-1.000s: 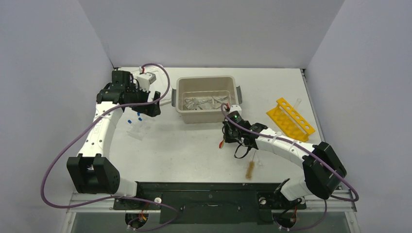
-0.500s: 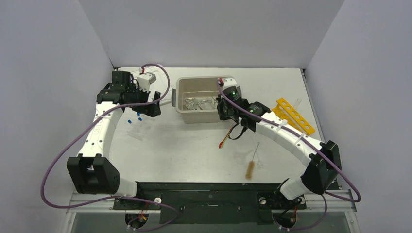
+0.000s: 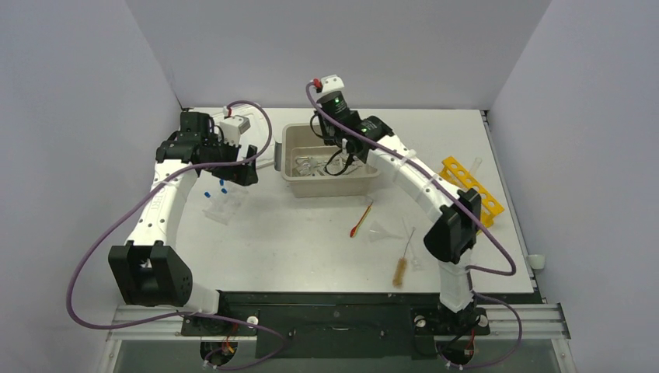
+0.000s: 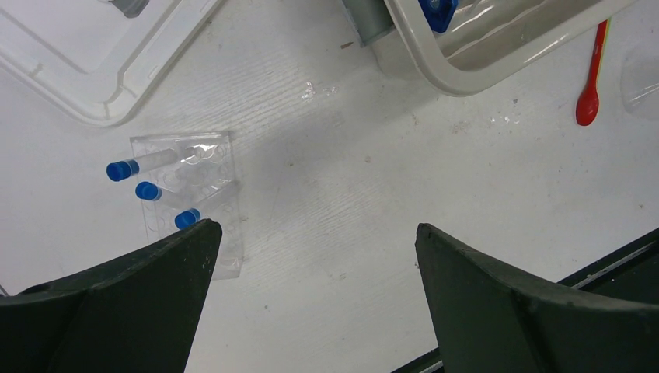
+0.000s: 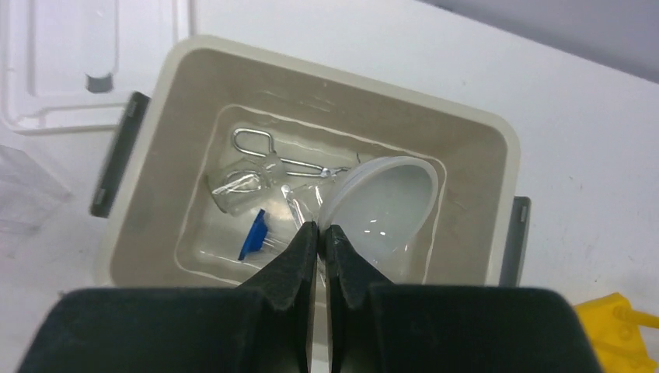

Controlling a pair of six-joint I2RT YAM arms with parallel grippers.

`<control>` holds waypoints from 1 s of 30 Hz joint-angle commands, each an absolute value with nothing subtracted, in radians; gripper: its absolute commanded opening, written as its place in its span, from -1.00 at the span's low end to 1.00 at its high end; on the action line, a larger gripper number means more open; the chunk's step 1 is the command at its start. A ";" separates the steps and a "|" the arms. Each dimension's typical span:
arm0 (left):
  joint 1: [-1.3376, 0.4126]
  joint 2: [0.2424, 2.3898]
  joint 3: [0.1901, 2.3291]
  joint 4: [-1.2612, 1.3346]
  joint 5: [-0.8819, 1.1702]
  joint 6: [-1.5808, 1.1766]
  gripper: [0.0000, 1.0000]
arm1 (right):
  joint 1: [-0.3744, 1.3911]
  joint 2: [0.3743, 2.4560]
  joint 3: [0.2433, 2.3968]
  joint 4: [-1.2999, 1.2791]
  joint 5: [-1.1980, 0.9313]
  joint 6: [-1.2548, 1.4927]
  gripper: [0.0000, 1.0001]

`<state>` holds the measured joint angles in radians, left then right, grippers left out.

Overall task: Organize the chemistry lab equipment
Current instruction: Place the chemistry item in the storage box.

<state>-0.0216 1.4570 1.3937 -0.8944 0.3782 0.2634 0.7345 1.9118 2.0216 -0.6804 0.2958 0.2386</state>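
My right gripper (image 5: 320, 227) is shut on the rim of a translucent white funnel (image 5: 388, 202) and holds it over the beige tub (image 5: 342, 78). In the tub lie metal forceps (image 5: 280, 155), a clear glass beaker (image 5: 237, 190) and a blue-capped piece (image 5: 252, 235). In the top view the right gripper (image 3: 347, 155) hangs over the tub (image 3: 295, 140). My left gripper (image 4: 315, 233) is open and empty above the table, beside a clear rack (image 4: 186, 194) with blue-capped tubes (image 4: 124, 169). The green-and-red spatula (image 3: 360, 220) and the brown brush (image 3: 402, 266) lie on the table.
A yellow tube rack (image 3: 466, 186) stands at the right. A clear glass piece (image 3: 381, 229) lies beside the spatula. The white lid (image 4: 101, 54) lies left of the tub. Grey walls enclose the table on three sides.
My right arm has lifted from the table near the spatula and swung back over the tub with the funnel. The left arm has not moved.
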 commanded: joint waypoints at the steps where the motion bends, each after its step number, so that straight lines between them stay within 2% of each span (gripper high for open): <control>1: -0.014 1.462 1.451 -0.892 0.401 0.258 0.93 | 0.711 2.051 2.074 -0.759 0.354 0.219 -1.00; 19: -0.014 1.437 1.427 -0.897 0.388 0.288 0.93 | 0.625 2.307 2.075 -0.727 0.290 0.299 -0.99; 22: -0.015 1.431 1.424 -0.899 0.385 0.295 0.93 | 0.623 2.324 2.080 -0.734 0.277 0.301 -0.71; 30: -0.014 1.418 1.420 -0.902 0.384 0.297 0.93 | 0.622 2.307 2.095 -0.745 0.246 0.302 -0.23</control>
